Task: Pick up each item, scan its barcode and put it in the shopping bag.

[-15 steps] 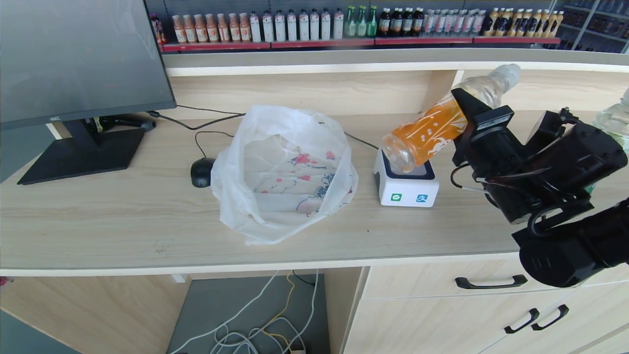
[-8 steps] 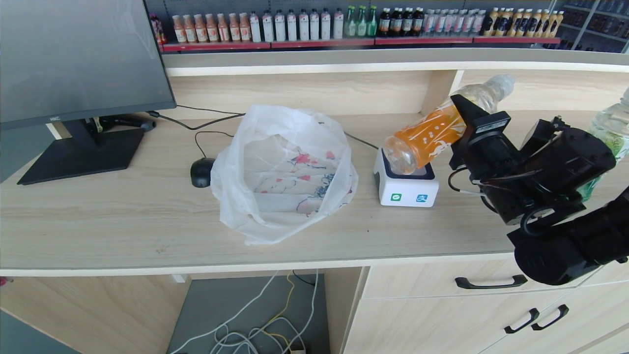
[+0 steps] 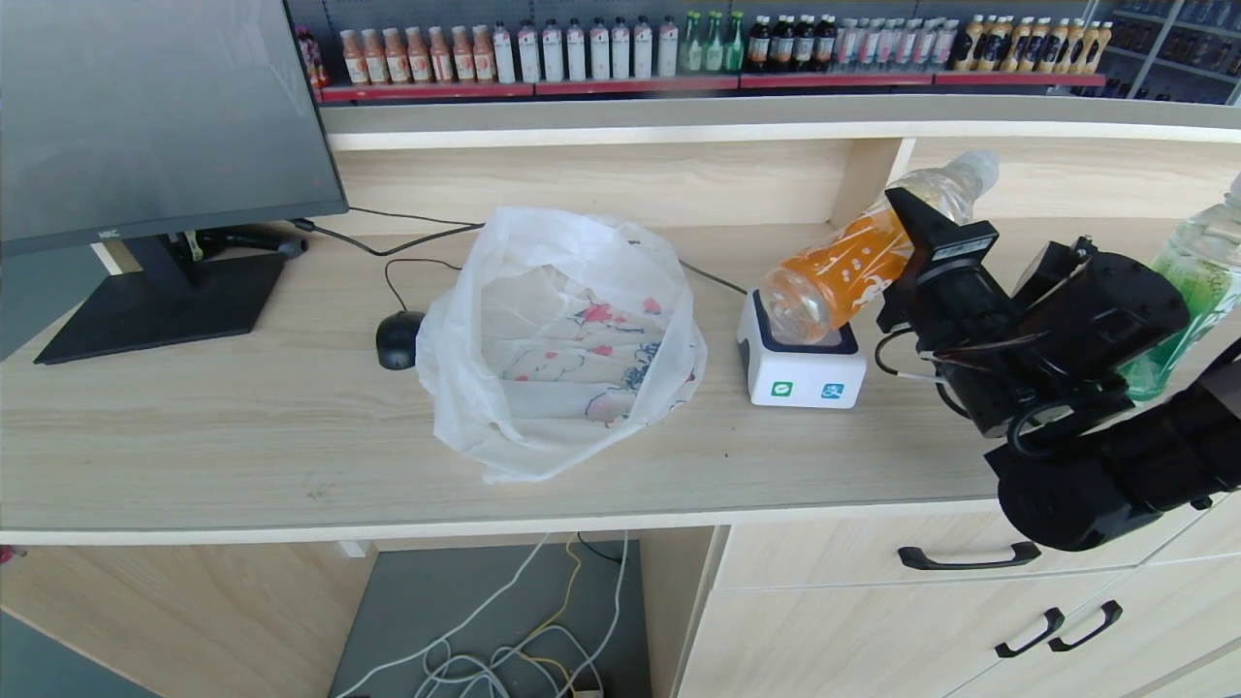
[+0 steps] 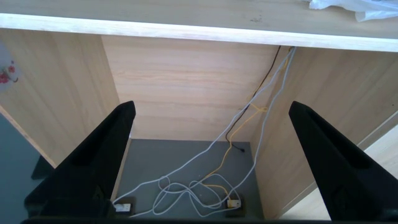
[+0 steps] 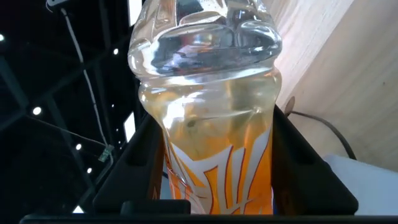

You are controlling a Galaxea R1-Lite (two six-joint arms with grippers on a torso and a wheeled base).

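- The right tool (image 3: pixel 906 225) is clamped on the orange drink bottle (image 3: pixel 843 271), which is tilted with its base just above the white scanner (image 3: pixel 801 373).
- The open shopping bag (image 3: pixel 562 339) sits on the surface (image 3: pixel 242 436), beside the scanner.
- The left tool (image 4: pixel 211 109) hangs below the surface's edge, its fingers spread apart.

Black right arm (image 3: pixel 1115 456), bulky rounded joints (image 3: pixel 1062 504), looped cables (image 3: pixel 972 351), white-labelled gripper (image 3: pixel 897 237)

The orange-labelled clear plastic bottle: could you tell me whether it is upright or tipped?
Tipped: the orange-labelled clear plastic bottle slants, base low over the white scanner box, cap end raised.
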